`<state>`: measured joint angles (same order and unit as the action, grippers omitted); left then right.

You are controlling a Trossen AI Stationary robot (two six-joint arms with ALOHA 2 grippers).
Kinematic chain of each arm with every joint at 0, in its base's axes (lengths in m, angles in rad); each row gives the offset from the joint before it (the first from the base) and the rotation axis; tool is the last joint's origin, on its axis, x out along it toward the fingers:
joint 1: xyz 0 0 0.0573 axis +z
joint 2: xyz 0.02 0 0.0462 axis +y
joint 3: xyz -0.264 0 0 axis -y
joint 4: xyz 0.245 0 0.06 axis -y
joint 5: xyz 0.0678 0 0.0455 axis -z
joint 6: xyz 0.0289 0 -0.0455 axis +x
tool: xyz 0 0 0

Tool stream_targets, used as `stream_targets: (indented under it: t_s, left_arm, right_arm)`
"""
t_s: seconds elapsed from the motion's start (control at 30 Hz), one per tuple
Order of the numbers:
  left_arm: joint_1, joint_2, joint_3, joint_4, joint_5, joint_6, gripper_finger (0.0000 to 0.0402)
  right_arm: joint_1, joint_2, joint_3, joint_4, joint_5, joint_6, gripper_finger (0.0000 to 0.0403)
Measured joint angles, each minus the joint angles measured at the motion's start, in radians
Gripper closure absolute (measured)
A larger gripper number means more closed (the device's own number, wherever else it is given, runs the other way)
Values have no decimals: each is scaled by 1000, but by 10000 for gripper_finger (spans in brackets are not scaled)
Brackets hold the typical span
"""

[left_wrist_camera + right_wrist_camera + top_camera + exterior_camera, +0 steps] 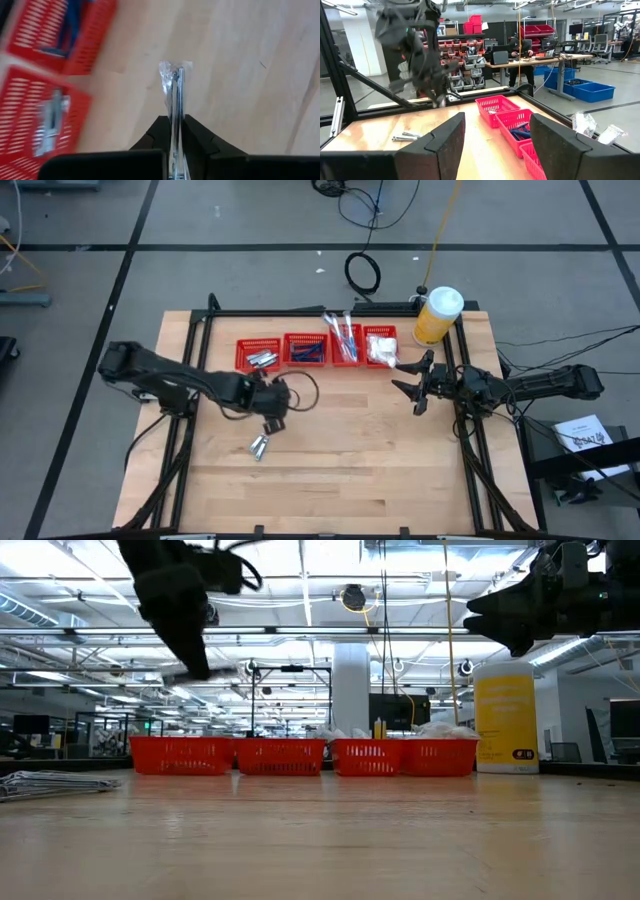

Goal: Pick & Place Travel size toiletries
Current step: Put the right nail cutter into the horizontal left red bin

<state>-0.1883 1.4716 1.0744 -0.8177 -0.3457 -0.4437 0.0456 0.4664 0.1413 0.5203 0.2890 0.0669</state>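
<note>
My left gripper (272,423) hangs above the table's middle left, shut on a silvery-grey wrapped nail clipper that is seen edge-on, its wrapper's end pointing away from the fingers. More silvery nail clippers lie flat on the wood just below it. Four red mesh baskets (258,353) stand in a row along the far side, holding nail clippers, dark-blue sticks, wrapped toothbrushes and white packets (381,347). My right gripper (411,385) hovers open near the right end of the row, holding nothing. My left gripper pinches the silvery nail clipper's flat faces (175,117) between its two fingers, which lie along the nail clipper. The fingers (197,137) slant steeply down from the table's left. The nail clipper sticks out beyond the fingertips, wrapper's end (170,70) foremost, lifted clear of the table.
A big yellow white-capped bottle (437,315) stands at the far right corner beside the last basket (381,360). A black frame (300,312) borders the table. Bare wood (350,460) fills the near half. A person stands at a desk (517,55) in the room beyond.
</note>
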Motion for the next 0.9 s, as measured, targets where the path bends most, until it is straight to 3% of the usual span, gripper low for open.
stream_targets:
  t_s: [0.23,0.47,0.6,0.8,0.9]
  left_arm:
    - [92,-173,1,-121,-96,32,392]
    - [288,-230,-22,-115,-107,166,391]
    - [428,-230,-68,-62,-54,238,393]
    - [620,-230,-221,171,139,349,382]
    - [695,-230,-291,249,176,355,390]
  right_arm:
    - [0,0,0,-1,1,-2,190]
    - [0,0,0,-1,2,-3,190]
    - [0,0,0,-1,2,-3,190]
    - [0,0,0,-1,2,-3,190]
    - [0,0,0,-1,2,-3,190]
